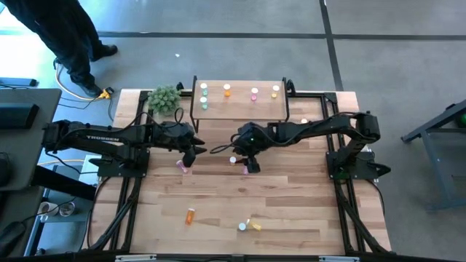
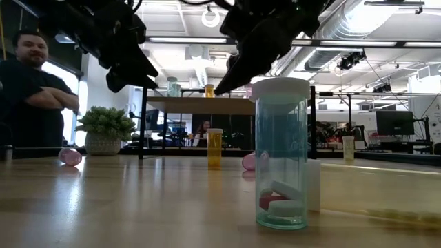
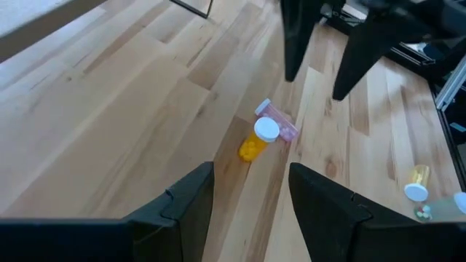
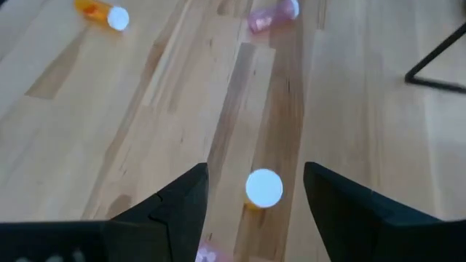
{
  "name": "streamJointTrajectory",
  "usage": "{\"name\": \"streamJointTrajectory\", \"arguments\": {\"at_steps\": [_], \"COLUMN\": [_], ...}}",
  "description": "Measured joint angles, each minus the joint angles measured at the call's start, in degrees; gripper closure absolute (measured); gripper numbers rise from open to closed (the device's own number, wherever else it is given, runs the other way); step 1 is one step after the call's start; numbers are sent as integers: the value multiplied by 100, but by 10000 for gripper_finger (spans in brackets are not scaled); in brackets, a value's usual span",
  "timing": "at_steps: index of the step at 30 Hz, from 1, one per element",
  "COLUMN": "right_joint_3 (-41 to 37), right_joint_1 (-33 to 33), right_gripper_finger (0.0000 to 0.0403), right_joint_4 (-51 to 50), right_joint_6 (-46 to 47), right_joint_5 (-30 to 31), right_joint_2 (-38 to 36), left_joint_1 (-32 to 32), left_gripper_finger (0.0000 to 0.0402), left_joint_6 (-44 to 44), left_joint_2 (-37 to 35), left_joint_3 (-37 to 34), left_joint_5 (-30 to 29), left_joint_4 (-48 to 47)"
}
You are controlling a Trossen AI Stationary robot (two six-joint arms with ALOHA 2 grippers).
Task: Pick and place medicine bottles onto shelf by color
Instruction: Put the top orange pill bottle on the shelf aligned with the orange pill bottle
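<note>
The shelf [image 1: 240,108] stands at the table's far edge with two green [image 1: 204,91] bottles, an orange [image 1: 227,90], a pink [image 1: 254,93] and a yellow one [image 1: 275,90] on it. My right gripper [image 1: 245,156] is open above an upright orange bottle, whose white cap [image 4: 263,188] shows between its fingers without touching them. A pink bottle [image 1: 248,169] lies beside it. My left gripper [image 1: 191,150] is open and empty over the table, above another lying pink bottle [image 1: 182,167]. The left wrist view shows the orange bottle [image 3: 256,140] ahead of its fingers.
Near the front edge lie an orange bottle [image 1: 190,215] and a yellow one [image 1: 255,224], with a green bottle [image 2: 279,155] standing upright beside it. A potted plant [image 1: 164,98] stands left of the shelf. A person [image 2: 31,89] stands beyond the table's left side.
</note>
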Motion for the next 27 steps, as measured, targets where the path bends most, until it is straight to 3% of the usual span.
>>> {"name": "streamJointTrajectory", "arguments": {"at_steps": [27], "right_joint_3": [0], "right_joint_1": [-7], "right_gripper_finger": [186], "right_joint_4": [636], "right_joint_6": [-16], "right_joint_5": [155], "right_joint_2": [1040], "left_joint_1": [4], "left_gripper_finger": [232], "left_joint_6": [22], "left_joint_2": [1], "left_joint_3": [0], "left_joint_5": [-109], "left_joint_4": [-4]}}
